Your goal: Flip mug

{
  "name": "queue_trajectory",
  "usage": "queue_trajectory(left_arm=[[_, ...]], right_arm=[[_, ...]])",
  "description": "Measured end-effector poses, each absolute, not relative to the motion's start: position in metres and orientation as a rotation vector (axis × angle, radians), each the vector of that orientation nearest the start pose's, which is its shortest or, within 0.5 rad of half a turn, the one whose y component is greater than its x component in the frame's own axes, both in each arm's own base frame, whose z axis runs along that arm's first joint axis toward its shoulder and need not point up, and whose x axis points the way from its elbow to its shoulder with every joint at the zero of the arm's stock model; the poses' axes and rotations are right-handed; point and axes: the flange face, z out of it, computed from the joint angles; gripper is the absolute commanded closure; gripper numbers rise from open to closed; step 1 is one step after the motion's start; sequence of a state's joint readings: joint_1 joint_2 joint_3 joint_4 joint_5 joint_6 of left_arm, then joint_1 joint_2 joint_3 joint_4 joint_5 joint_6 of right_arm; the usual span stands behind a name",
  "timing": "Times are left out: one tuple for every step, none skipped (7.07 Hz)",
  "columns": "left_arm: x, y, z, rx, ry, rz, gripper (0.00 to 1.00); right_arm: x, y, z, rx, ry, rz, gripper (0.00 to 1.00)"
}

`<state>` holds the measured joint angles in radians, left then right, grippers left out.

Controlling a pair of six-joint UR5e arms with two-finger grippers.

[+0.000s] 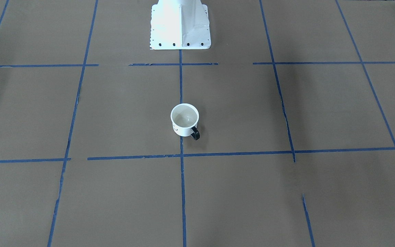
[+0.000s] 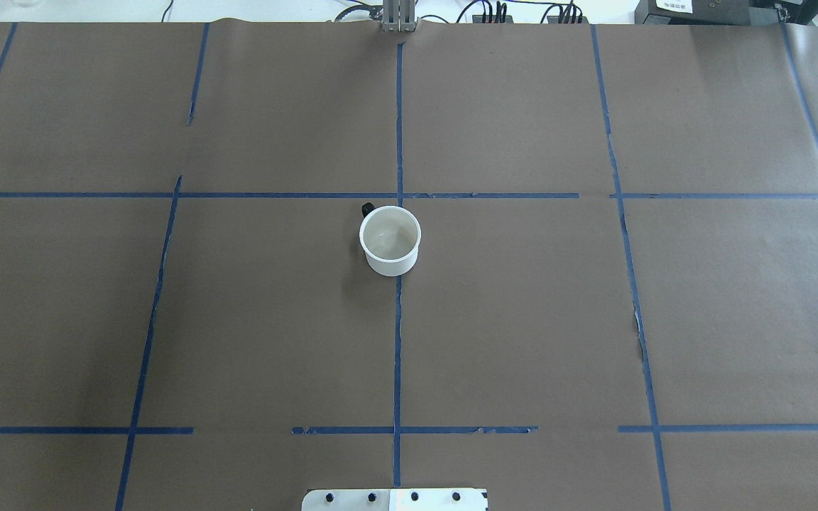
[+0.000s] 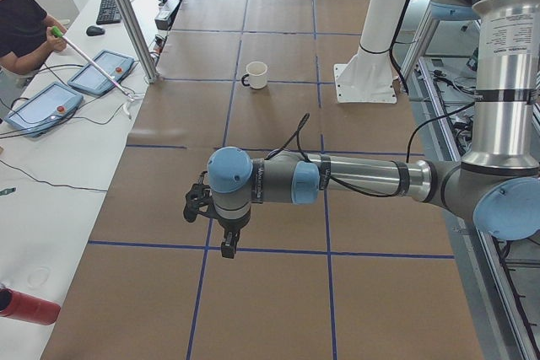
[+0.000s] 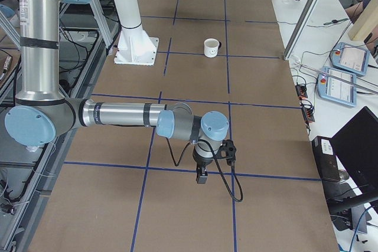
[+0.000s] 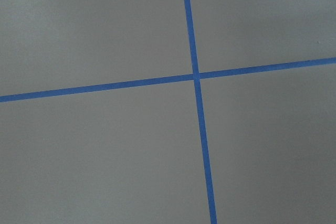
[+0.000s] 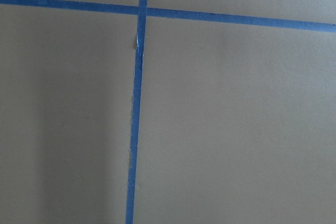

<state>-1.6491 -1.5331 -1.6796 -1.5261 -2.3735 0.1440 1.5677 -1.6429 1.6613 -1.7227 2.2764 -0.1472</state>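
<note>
**Position of the task's thing.** The mug [image 2: 390,241] stands upright, mouth up, on the table [image 2: 522,319]. It is well apart from both pincers and lies between them along the table's length. Its base sits on the centre tape line [image 2: 397,341]. Its black handle [image 1: 195,133] points away from the robot's pedestal [image 1: 180,25] and slightly toward the side of the left pincer [image 3: 226,249].

**Pincers.** Both hang above the table and point downward, the left pincer near one end and the right pincer [image 4: 201,176] near the other. They appear only in the side views, so I cannot tell whether their jaws stand wide or narrow. Each wrist camera shows only paper and a tape crossing [image 5: 196,76] beneath it.

**Edges and room.** Bare brown paper borders the mug on every side. The pedestal is the nearest object, on the robot's side of the mug.

**Surface and surroundings.** Brown paper covers the table, with blue tape laid on it in a grid. Beyond the far table edge, a white bench [image 3: 51,158] carries two control pendants [image 3: 101,73].
</note>
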Motion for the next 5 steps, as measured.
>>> queue_trajectory(left_arm=[[-0.0983,-0.4718,0.6302,0.106,0.799,0.070,0.00],[-0.0982,-0.4731,0.6298,0.100,0.800,0.052,0.00],[-0.0977,-0.4751,0.6273,0.091,0.797,0.014,0.00],[-0.0972,-0.4770,0.6251,0.093,0.792,-0.010,0.00],[-0.0966,-0.4785,0.6231,0.100,0.792,-0.016,0.00]], right_arm=[[0.0673,-0.4505,0.6676,-0.077,-0.712,-0.097,0.00],[0.0673,-0.4504,0.6676,-0.077,-0.712,-0.097,0.00],[0.0673,-0.4504,0.6676,-0.077,-0.712,-0.097,0.00],[0.0673,-0.4504,0.6676,-0.077,-0.712,-0.097,0.00],[0.0673,-0.4504,0.6676,-0.077,-0.712,-0.097,0.00]])
